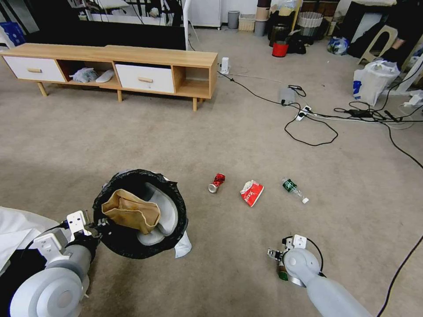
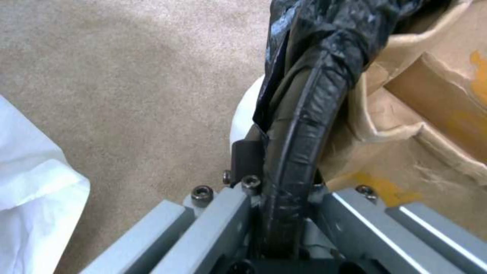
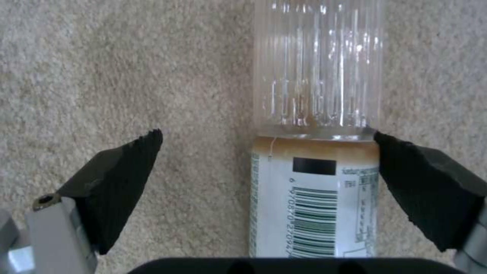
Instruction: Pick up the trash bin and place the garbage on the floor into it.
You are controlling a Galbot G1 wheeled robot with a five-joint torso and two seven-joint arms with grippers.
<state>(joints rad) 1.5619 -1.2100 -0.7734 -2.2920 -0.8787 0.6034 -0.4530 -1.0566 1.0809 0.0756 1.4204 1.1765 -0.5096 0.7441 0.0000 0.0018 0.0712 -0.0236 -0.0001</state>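
Observation:
My left gripper (image 1: 94,229) is shut on the rim of the trash bin (image 1: 174,207), a white bin lined with a black bag (image 2: 304,114), and holds it above the carpet at the lower left. A crumpled brown paper bag (image 1: 132,211) lies inside it. My right gripper (image 1: 276,259) is down at the floor, open, its pads (image 3: 121,179) on either side of a clear bottle (image 3: 317,76) with a green-printed label; one pad touches the bottle. On the carpet farther out lie a crushed red can (image 1: 216,182), a red-white wrapper (image 1: 252,193) and another small bottle (image 1: 294,189).
A low wooden cabinet (image 1: 132,57) stands at the back left. Black cables and a power strip (image 1: 304,112) run across the carpet at the right, near a white shopping bag (image 1: 372,79). A red bucket (image 1: 280,48) and a grey bin (image 1: 233,19) stand far back.

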